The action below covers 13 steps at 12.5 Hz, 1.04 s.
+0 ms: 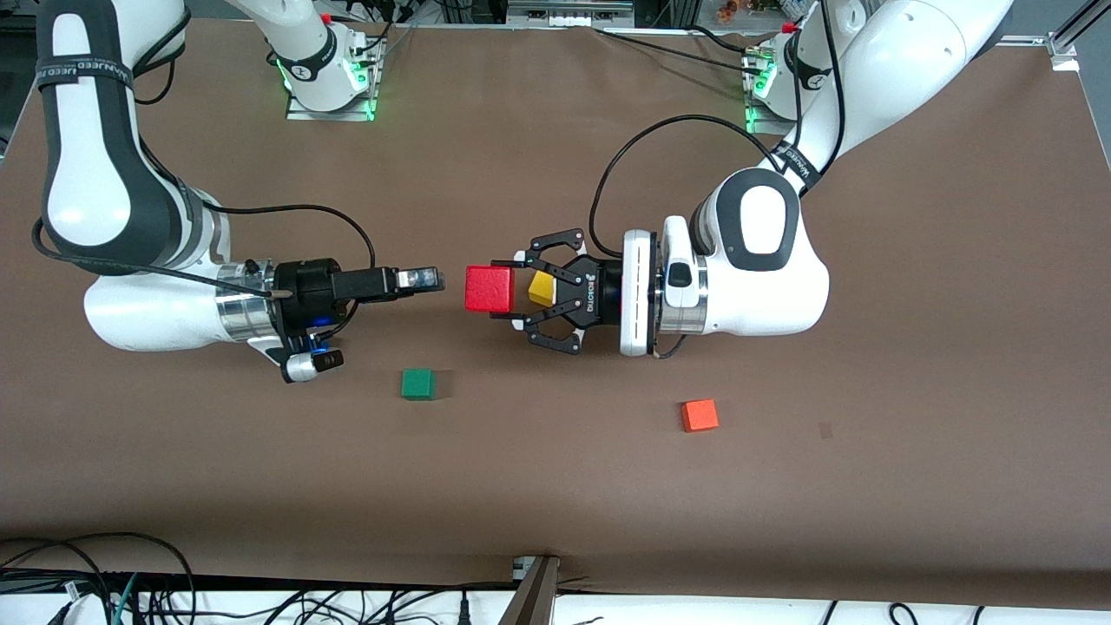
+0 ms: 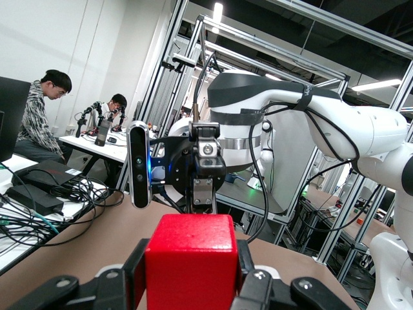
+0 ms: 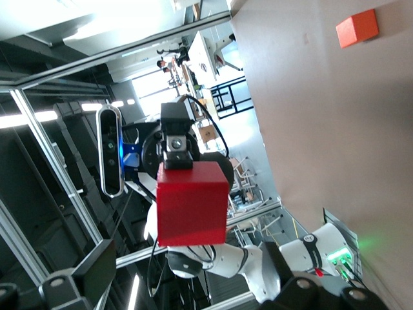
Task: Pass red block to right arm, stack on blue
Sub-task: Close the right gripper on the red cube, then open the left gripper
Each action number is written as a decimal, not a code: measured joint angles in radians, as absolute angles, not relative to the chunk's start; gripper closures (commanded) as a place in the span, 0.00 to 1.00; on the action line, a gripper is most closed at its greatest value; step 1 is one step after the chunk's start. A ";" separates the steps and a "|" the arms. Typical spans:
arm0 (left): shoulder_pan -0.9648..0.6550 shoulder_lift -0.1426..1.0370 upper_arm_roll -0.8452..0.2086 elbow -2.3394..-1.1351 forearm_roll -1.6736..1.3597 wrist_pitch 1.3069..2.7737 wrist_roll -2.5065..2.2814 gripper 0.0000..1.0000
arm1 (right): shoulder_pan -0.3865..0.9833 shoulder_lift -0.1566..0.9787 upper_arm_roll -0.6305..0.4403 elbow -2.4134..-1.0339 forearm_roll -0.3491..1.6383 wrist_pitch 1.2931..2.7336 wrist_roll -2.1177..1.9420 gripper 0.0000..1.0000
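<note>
My left gripper (image 1: 505,289), the black linkage claw, is shut on the red block (image 1: 489,288) and holds it level above the middle of the table. In the left wrist view the red block (image 2: 191,255) sits between the pads. My right gripper (image 1: 434,279), with slim black fingers, points at the block from the right arm's end and is a short gap from it. In the right wrist view its fingers (image 3: 97,268) stand wide apart and empty, with the red block (image 3: 192,203) ahead of them. The blue cube is not in view.
A yellow cube (image 1: 543,288) lies on the table under the left claw. A green cube (image 1: 418,384) and an orange cube (image 1: 700,416) lie nearer to the front camera; the orange cube also shows in the right wrist view (image 3: 357,28). Cables run along the table's front edge.
</note>
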State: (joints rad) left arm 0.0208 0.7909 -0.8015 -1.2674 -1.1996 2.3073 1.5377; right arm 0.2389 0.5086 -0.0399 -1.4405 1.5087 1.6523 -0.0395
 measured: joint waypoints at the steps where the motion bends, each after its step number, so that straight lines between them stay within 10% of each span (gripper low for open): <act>1: 0.021 0.791 -0.802 -1.267 -1.200 2.307 1.538 1.00 | 0.240 0.507 -0.028 -1.440 1.509 1.689 -0.026 0.00; 7: 0.021 0.793 -0.801 -1.264 -1.200 2.307 1.537 1.00 | 0.274 0.507 0.041 -1.441 1.512 1.885 0.011 0.04; 9: 0.022 0.794 -0.801 -1.264 -1.200 2.307 1.537 1.00 | 0.291 0.507 0.041 -1.441 1.520 1.919 0.015 0.77; 10: 0.022 0.794 -0.801 -1.264 -1.200 2.307 1.537 1.00 | 0.294 0.506 0.042 -1.441 1.521 1.923 0.023 0.95; 13: 0.024 0.795 -0.801 -1.256 -1.202 2.306 1.535 1.00 | 0.293 0.506 0.042 -1.441 1.522 1.929 0.057 1.00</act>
